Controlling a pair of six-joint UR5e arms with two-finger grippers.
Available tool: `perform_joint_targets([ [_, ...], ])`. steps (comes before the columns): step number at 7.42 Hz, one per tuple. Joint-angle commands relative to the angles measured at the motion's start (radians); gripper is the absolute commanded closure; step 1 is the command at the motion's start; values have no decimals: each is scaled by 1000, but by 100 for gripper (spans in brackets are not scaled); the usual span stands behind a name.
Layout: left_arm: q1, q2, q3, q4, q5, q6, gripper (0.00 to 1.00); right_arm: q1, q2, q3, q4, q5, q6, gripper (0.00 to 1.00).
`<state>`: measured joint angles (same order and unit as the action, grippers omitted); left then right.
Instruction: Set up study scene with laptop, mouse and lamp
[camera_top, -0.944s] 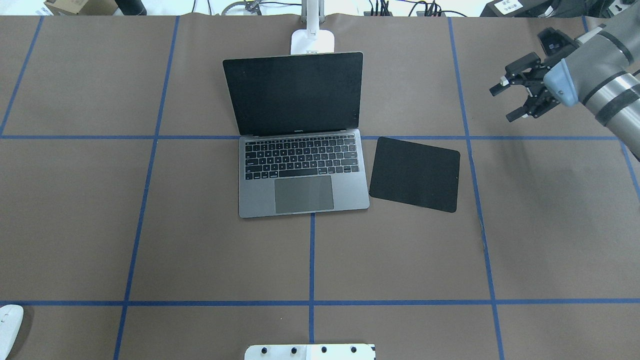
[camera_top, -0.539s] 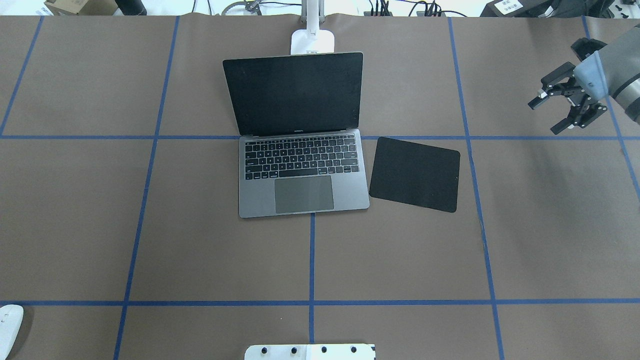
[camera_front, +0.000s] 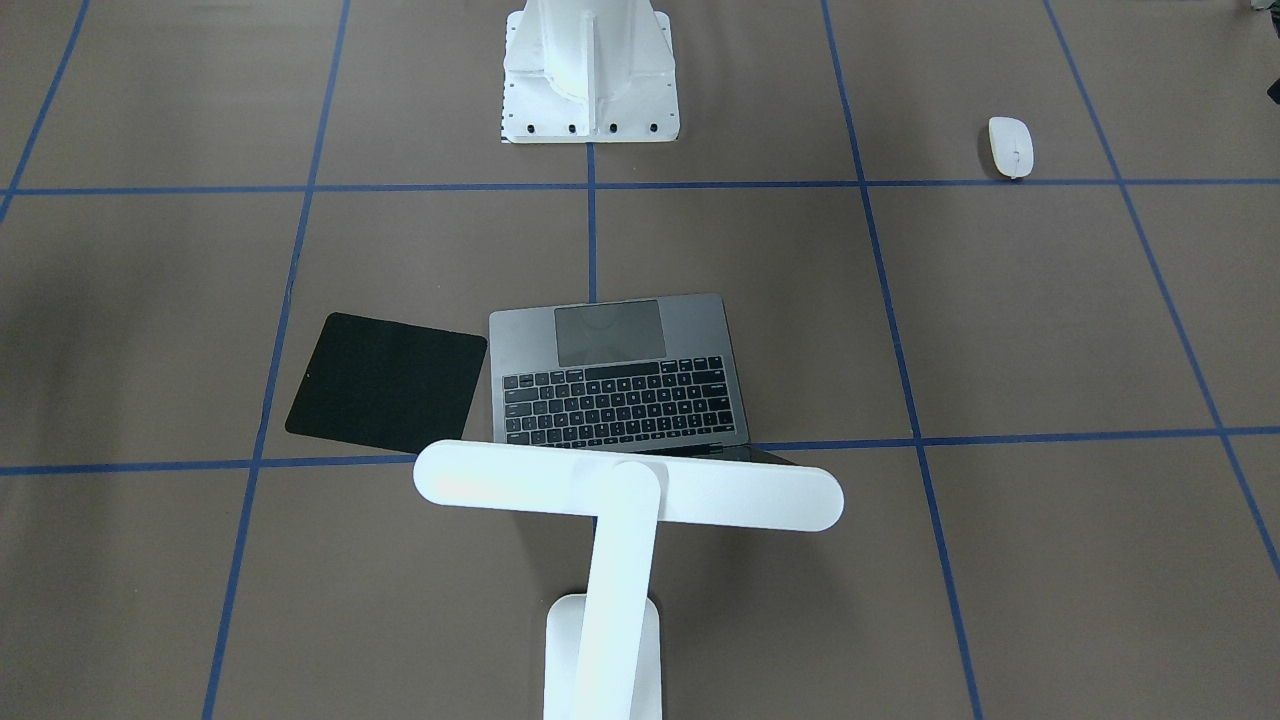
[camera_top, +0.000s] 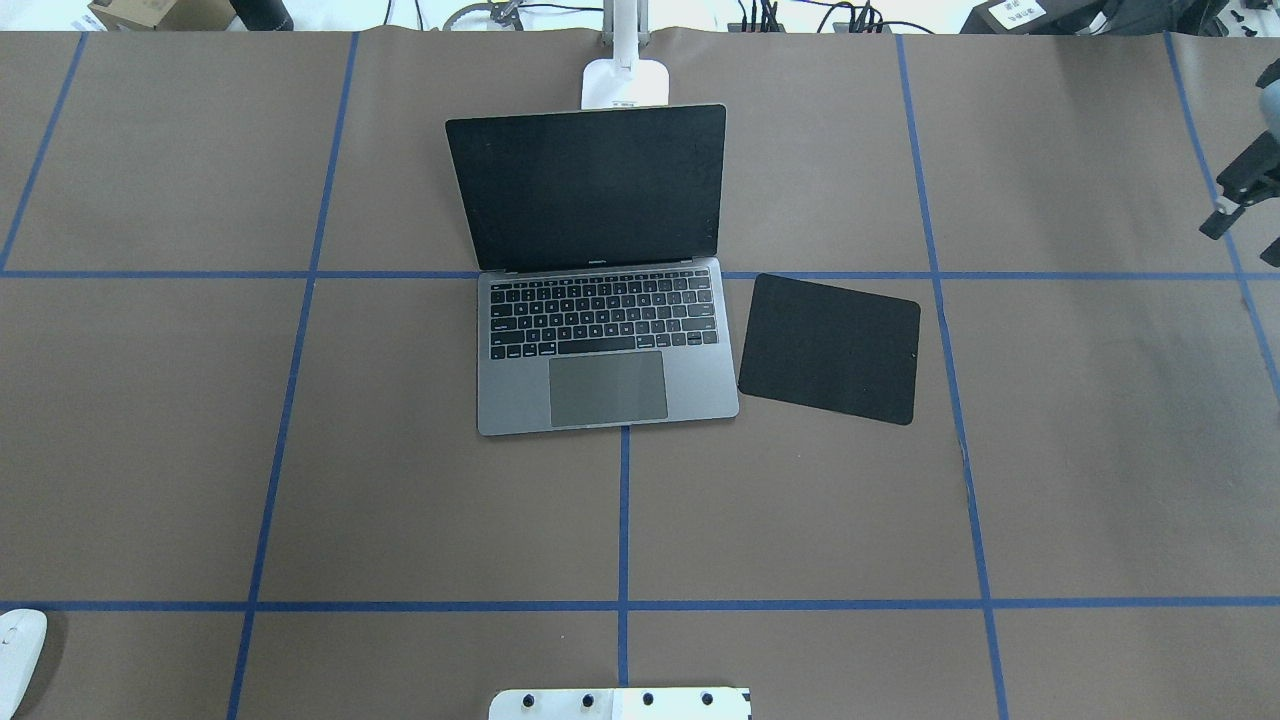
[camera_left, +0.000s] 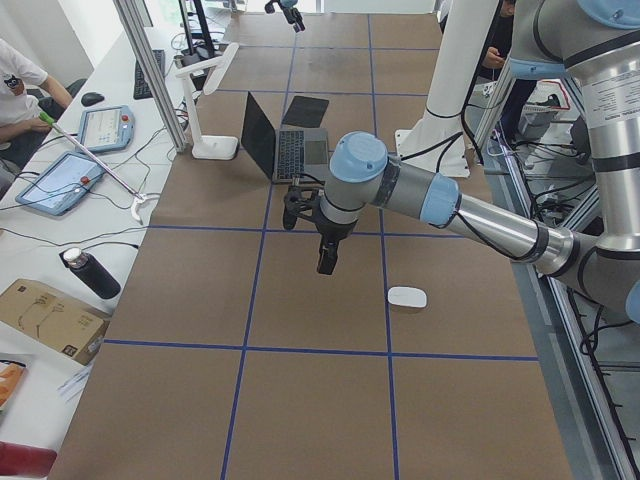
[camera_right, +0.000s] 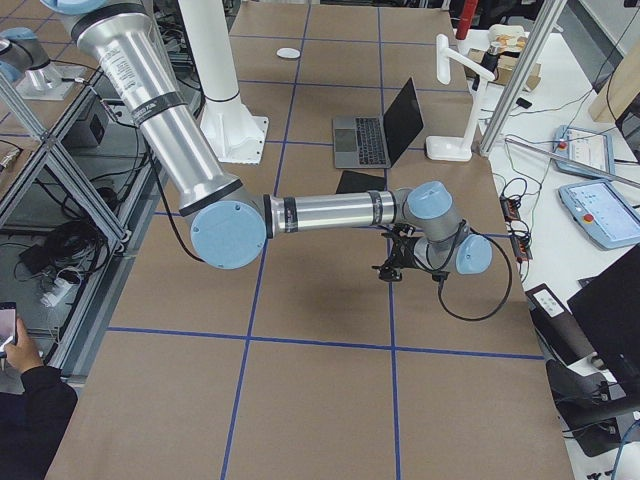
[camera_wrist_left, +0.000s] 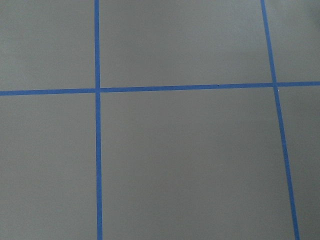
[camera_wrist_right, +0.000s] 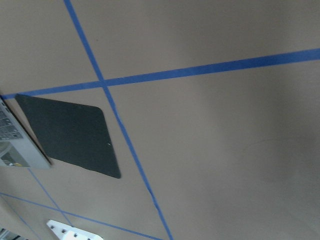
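Brown paper crossed by blue tape lines covered the table (camera_top: 1100, 450), and most of the study scene looked laid out on it. The laptop (camera_top: 600, 340) stood open at the middle, dark screen up and keys towards the robot. The lamp (camera_front: 628, 485) stood just behind it, its long bar head reaching across above the top of the screen. A flat black pad (camera_top: 830, 348) lay just beside the laptop on the robot's right, slightly askew, with nothing on it. The mouse (camera_front: 1010, 146) was the piece out of place — well apart from the rest, near the table's edge on the robot's left, level with the white pedestal (camera_front: 590, 70). By my reading, only carrying it to the pad remained. The left gripper (camera_left: 327, 262) hung above bare paper, nearer the mouse than anything else; its jaws were spread. The right gripper (camera_top: 1243, 238) sat at the table's far right, cut by the overhead view's edge — its jaws looked spread and held nothing.
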<state>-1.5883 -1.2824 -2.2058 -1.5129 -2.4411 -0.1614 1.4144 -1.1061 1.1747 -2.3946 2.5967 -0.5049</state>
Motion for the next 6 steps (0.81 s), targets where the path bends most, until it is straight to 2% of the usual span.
perform_joint_targets([
  [1, 8, -8, -2, -6, 2, -62, 1, 40, -142, 89, 352, -138, 108, 0],
  [3, 62, -35, 1, -6, 10, -113, 1, 78, -246, 129, 576, -164, 109, 0],
  [4, 124, -46, 3, -7, 14, -133, 1, 87, -279, 156, 625, -180, 118, 0],
  [6, 249, -35, 24, -68, 121, -139, 1, 90, -337, 212, 696, -196, 125, 0],
])
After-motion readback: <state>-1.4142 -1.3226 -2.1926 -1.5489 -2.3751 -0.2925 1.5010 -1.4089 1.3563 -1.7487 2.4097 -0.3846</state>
